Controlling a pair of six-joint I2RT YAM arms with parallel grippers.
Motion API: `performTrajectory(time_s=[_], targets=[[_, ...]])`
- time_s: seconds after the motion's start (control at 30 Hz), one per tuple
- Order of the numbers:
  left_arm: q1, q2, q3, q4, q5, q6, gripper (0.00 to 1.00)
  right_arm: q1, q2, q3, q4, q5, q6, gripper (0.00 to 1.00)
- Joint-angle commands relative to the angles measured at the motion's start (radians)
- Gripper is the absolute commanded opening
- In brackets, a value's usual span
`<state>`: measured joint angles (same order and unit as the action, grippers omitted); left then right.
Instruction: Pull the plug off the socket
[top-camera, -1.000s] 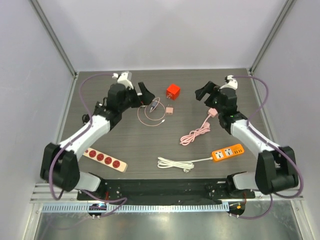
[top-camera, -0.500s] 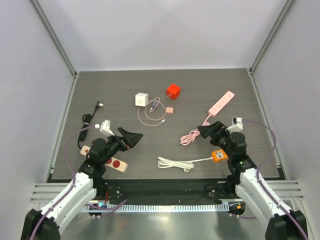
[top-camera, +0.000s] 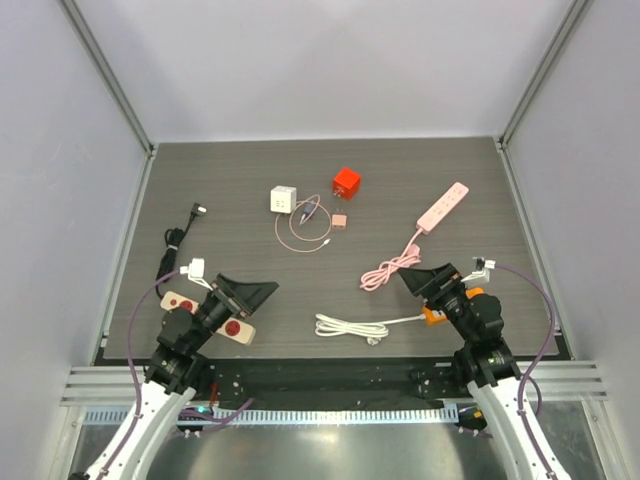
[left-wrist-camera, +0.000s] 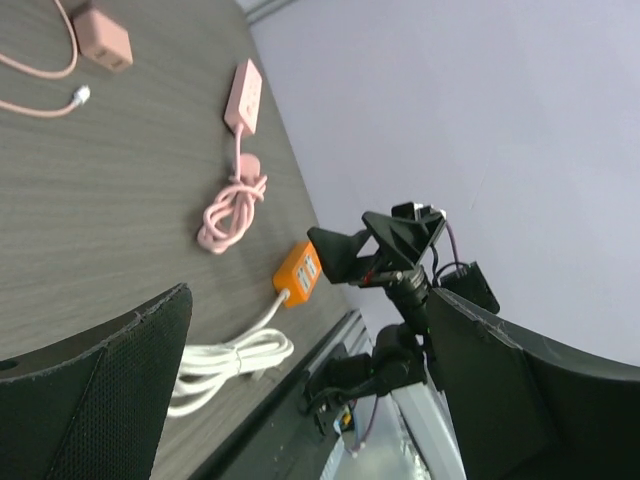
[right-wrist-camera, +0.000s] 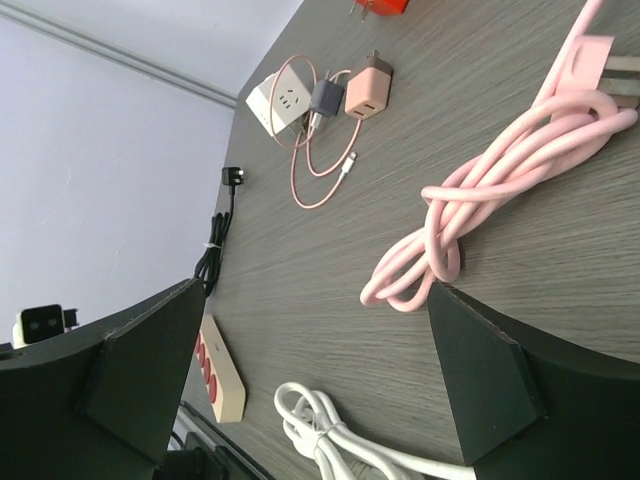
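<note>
Both grippers are spread wide and carry nothing: the left gripper at 8 o'clock, the right gripper at 4 o'clock, at the counter's near edge. The grey plug lies against the white cube socket at 11 o'clock; we cannot tell whether it is seated. We judge the main hazard to be an unrestrained socket: a one-gripper pull would drag the light cube and snag the thin looped cable.
</note>
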<state>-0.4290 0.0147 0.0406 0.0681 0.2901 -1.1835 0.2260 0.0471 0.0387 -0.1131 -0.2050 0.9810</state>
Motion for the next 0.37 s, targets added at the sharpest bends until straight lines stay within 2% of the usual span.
performTrajectory(time_s=[0.0, 0.33], targets=[[0.003, -0.045, -0.099, -0.034, 0.089, -0.028, 1.00, 0.003, -0.009, -0.151, -0.062, -0.057, 0.048, 1.00], [0.003, -0.061, -0.100, -0.018, 0.070, -0.053, 1.00, 0.003, -0.044, -0.152, -0.039, -0.131, 0.042, 1.00]])
